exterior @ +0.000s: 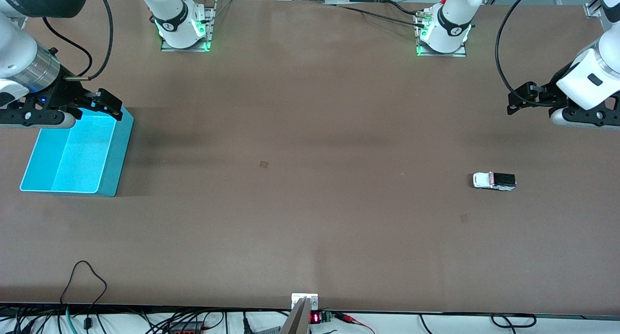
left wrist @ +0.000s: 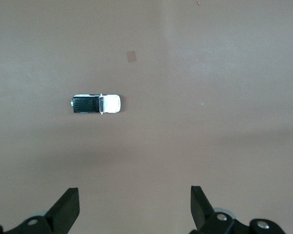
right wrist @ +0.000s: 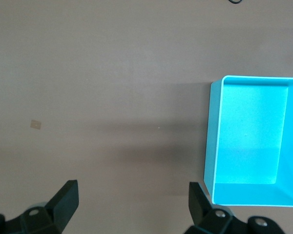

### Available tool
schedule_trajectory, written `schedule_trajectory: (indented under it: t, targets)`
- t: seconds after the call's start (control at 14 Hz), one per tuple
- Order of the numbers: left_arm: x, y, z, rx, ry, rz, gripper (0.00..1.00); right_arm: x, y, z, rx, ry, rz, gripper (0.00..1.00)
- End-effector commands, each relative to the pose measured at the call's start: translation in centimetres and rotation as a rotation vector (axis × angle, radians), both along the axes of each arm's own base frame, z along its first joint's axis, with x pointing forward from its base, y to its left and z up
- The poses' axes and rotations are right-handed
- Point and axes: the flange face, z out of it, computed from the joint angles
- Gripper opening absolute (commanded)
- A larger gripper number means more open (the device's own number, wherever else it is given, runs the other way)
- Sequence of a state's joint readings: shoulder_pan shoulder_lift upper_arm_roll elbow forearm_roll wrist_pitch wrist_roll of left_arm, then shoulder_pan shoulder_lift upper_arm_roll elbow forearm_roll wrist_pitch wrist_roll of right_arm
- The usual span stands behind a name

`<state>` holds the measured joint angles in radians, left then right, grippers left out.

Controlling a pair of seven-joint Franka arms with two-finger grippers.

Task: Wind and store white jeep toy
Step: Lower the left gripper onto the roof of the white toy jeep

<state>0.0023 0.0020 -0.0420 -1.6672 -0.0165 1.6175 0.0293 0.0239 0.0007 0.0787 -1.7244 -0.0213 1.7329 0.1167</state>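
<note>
The left arm's black two-finger gripper [exterior: 520,100] hangs in the air over bare table at the left arm's end. Its fingers [left wrist: 68,207] stand wide apart, with nothing between them and nothing touching them. In the left wrist view only brown tabletop lies between the two finger tips.

The small boxy white jeep toy with a black roof panel [exterior: 494,181] rests on its wheels on the brown table surface [exterior: 310,203], toward the left arm's end. It lies nearer to the front camera than the left arm's base and is well apart from the left gripper. The left wrist view shows the toy [left wrist: 96,103] from above, its white bonnet at one end and its black panel at the other. A small tan square mark [left wrist: 131,56] sits on the table near it.

The right arm's black two-finger gripper [exterior: 104,104] hangs over the edge of the open turquoise rectangular plastic bin [exterior: 116,145] at the right arm's end of the table. Its fingers [right wrist: 66,202] are likewise spread wide and hold nothing. The bin [right wrist: 212,141] stands upright, and its visible interior shows only the turquoise floor. The bin and the toy are well apart, at the two ends of the table.
</note>
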Motion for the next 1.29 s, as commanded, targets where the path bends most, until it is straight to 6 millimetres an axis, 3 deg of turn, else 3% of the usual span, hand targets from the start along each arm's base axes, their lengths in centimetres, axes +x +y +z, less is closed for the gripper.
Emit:
schedule_trajectory:
  t: [0.0,0.93,1.21]
  targets:
    - [0.4,0.1,0.5,-0.004,0.006,-0.025,1.0,-0.4,0.2,0.5,-0.001,-0.003,-0.012,1.0]
    - [-0.4,-0.2,-0.6,-0.011,0.098,-0.026,1.0,-0.4,0.4,0.6,0.001,-0.008,-0.009,1.0]
    - [-0.3,-0.2,-1.8,-0.014,0.141,-0.162,1.0,-0.4,0.4,0.5,0.001,-0.006,-0.009,1.0]
